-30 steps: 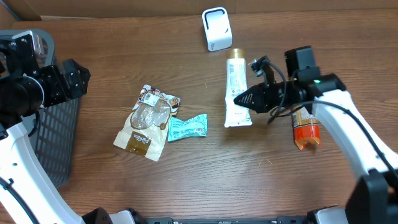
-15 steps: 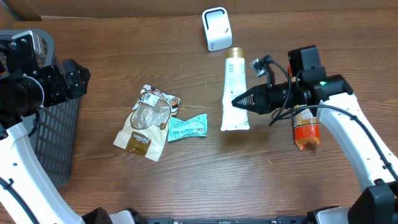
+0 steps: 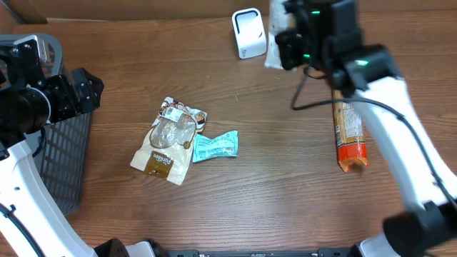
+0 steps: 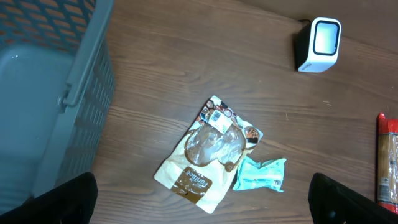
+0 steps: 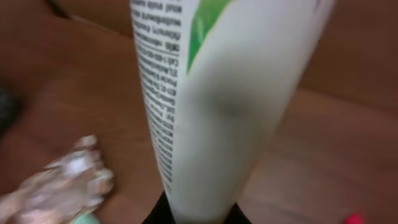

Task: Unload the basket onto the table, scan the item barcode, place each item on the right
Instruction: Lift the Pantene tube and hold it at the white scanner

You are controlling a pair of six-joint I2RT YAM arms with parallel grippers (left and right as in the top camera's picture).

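I have the tube (image 5: 217, 93) clamped in the fingers of the right gripper (image 3: 284, 44), which are drawn together on its lower end. It is up off the counter (image 3: 285, 207) at the far side, just right of the white scanner (image 3: 248, 33). From overhead, the tube shows only as a pale blurred strip beside the dark fingers.

On the right wrist camera the tube fills the middle of the view. Its body is plain white and widens away from the grip, with a green wedge running in from the upper part. A column of dense black small print runs down its left side. The picture is too soft for me to read a word of that print, and I can find no brand name or barcode on the face I see.

The left gripper (image 3: 91, 91) sits at the left side with its fingers spread wide and nothing between them, next to the grey mesh basket (image 3: 64, 171).

A snack bag (image 4: 208, 152) lies flat mid-counter. It has a clear window, a small printed label at its far end and a brown band with pale script at its near end, too small for me to make out. A teal packet (image 4: 261, 174) touches its right edge. On the right side a long packet with an orange-red near end (image 3: 350, 135) lies on the counter, partly under the right arm, and its printing is unreadable too.
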